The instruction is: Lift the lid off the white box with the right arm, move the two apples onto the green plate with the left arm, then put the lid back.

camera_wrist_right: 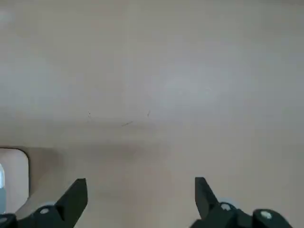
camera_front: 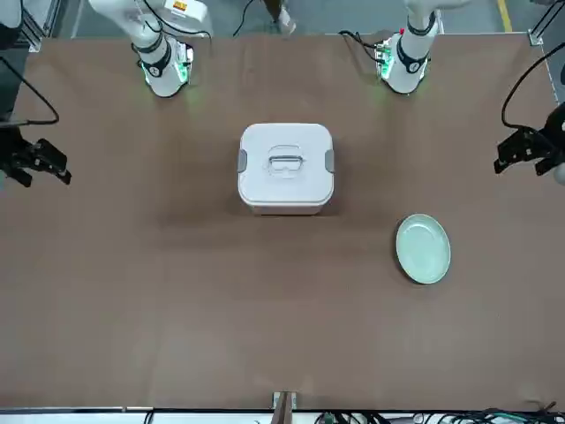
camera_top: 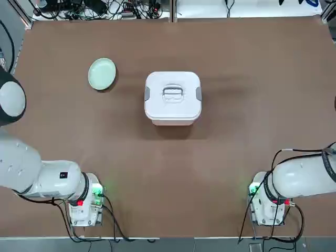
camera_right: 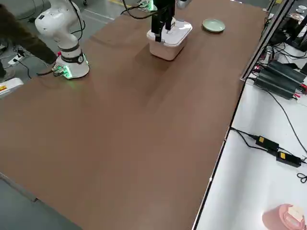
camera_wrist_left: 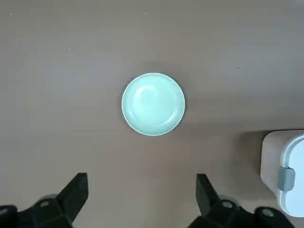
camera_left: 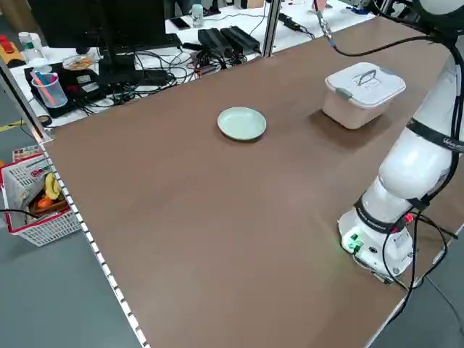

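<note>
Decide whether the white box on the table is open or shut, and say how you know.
Shut. The lid sits flat on the white box, its loop handle lying flat and a grey clip at each side. No gripper touches it.

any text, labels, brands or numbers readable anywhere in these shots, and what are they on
No text can be read in any view.
Left arm: a small dark label on the white link in the top view, too small to read.
Right arm: a small orange and white sticker in the front view, too small to read.
Lid, white box and green plate: no markings visible.
</note>
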Motion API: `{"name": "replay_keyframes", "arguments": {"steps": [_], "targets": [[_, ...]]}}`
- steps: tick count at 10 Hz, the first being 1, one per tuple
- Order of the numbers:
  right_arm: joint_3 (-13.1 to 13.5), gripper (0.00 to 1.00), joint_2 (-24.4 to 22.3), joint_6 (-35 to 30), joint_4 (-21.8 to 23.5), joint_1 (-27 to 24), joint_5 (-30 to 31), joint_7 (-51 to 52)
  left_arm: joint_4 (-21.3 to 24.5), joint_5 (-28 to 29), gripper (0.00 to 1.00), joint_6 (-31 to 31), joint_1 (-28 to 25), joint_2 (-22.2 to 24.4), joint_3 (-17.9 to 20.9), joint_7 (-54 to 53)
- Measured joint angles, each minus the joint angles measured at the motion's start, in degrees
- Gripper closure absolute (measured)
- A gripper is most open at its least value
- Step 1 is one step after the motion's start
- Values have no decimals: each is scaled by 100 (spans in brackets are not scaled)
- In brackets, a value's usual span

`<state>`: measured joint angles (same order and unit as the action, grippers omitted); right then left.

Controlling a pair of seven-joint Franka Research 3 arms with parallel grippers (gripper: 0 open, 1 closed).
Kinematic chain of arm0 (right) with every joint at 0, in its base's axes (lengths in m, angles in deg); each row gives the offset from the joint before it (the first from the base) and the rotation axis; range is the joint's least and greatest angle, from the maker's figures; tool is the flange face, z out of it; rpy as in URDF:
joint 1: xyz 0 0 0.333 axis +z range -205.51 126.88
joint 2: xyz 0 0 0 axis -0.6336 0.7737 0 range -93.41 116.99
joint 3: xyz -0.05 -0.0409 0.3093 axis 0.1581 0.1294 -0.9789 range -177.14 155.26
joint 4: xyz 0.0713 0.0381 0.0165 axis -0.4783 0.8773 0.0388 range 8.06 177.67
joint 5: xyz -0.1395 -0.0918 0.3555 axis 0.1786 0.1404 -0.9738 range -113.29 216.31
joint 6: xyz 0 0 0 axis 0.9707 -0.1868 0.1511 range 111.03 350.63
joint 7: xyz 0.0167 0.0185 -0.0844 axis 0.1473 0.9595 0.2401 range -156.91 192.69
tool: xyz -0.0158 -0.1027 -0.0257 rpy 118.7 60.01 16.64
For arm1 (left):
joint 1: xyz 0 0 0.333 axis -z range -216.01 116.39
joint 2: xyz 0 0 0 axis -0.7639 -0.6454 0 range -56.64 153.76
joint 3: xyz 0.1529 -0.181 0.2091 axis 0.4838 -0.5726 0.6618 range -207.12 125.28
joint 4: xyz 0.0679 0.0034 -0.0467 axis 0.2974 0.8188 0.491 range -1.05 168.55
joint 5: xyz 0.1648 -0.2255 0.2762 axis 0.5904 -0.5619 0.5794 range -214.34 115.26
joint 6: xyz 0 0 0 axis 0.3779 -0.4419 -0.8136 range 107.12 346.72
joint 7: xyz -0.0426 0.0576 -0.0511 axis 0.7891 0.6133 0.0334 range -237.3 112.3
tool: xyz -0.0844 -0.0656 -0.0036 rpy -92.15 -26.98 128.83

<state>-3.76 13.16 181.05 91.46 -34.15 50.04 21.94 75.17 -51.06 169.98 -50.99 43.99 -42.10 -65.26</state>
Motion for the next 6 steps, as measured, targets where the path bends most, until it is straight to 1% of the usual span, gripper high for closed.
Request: {"name": "replay_keyframes", "arguments": {"steps": [3,4,5,6], "targets": [[3,0,0,-27,0,1,0,31,0,1,0,-34,-21,3,6,-5],[-17,0,0,-99,-1,25,-25,303,0,1,0,-34,-33,4,8,-5],[-99,0,5,-180,1,100,-136,829,-3,2,0,-33,-40,5,14,-5],[-236,0,20,-197,4,282,-350,1335,-7,12,0,-30,-42,6,18,-5]]}}
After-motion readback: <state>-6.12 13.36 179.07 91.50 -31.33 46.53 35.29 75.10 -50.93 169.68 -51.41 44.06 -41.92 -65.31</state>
